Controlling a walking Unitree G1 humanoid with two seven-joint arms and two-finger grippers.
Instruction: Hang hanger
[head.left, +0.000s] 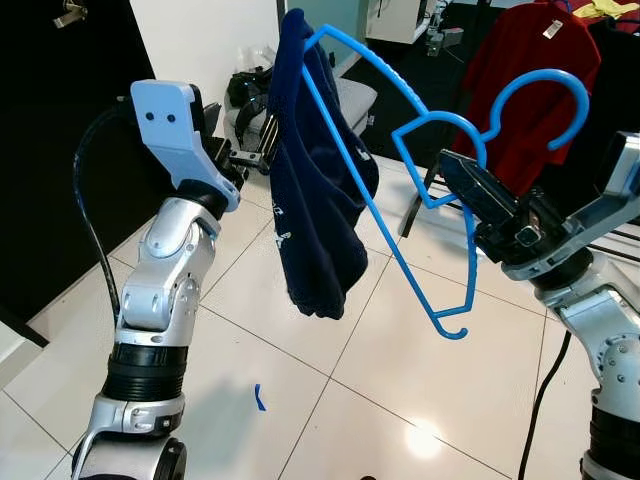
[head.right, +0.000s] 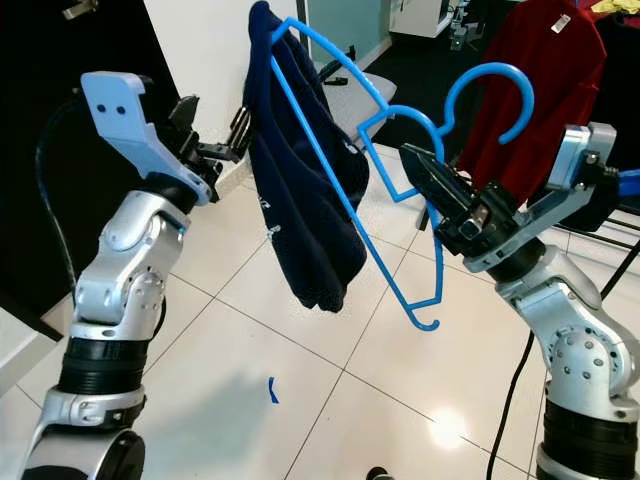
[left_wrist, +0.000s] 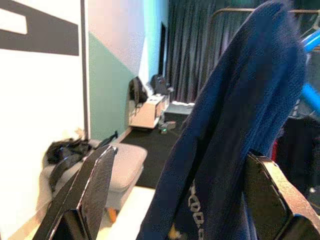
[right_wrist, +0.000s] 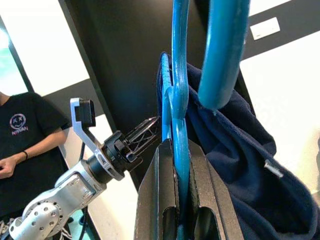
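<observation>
Hanger (head.left: 400, 140) held mid-air by right gripper (head.left: 450, 172), navy garment (head.left: 320, 200) draped on its left end.

Right gripper: fingers pressed onto the blue hanger's neck below the hook, per right wrist view; hanger tilted, left end high, lower bar running down to the right & near. Garment hangs bunched over the upper left arm of hanger, above white tile floor (head.left: 300, 330). Left gripper (head.right: 235, 135): at garment's left edge, fingers (left_wrist: 95, 185) spread w/ cloth between them; contact w/ cloth can't be confirmed. Red shirt (head.left: 530, 70) hangs far right. Small blue scrap (head.left: 259, 397) on floor, near centre. Person in black T-shirt (right_wrist: 25, 145) stands beyond left arm in right wrist view.
</observation>
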